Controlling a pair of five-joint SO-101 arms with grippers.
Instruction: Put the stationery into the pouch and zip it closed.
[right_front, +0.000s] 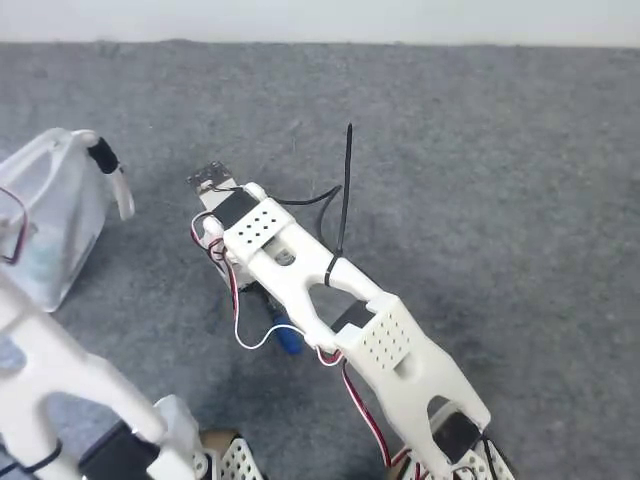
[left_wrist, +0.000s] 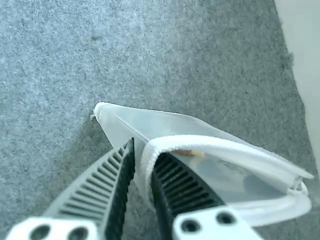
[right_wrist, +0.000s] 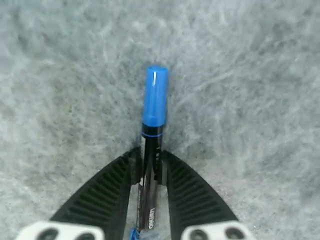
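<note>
Left claw (left_wrist: 143, 156): narrow; its two black ribbed fingers (left_wrist: 112, 180) pinch the white zip edge of the pouch (left_wrist: 210, 155) between them.
Right claw (right_wrist: 149, 154): narrow, closed around the dark barrel of the marker (right_wrist: 155, 95). The blue cap sticks out past the fingertips. Whether the cap touches the desk (right_wrist: 260, 75) cannot be told.
Pouch (right_front: 50, 215): translucent, with a white zip band, held up by the left claw at 9 o'clock in the high view. Its mouth gapes where the rim curves away from the left claw.
Marker (right_front: 289, 340): in the high view only its blue end peeks out from under the right arm (right_front: 300, 265), at about 4 o'clock from the pouch and well apart from it.
Right arm: white, running from 5 o'clock up toward the middle of the high view, with red and white wires (right_front: 236, 295) hanging beside it.
Cable tie (right_front: 347, 185): black, fixed on the right arm, its tail pointing to 12 o'clock.
Desk (right_front: 480, 160): covered in grey felt-like cloth.
</note>
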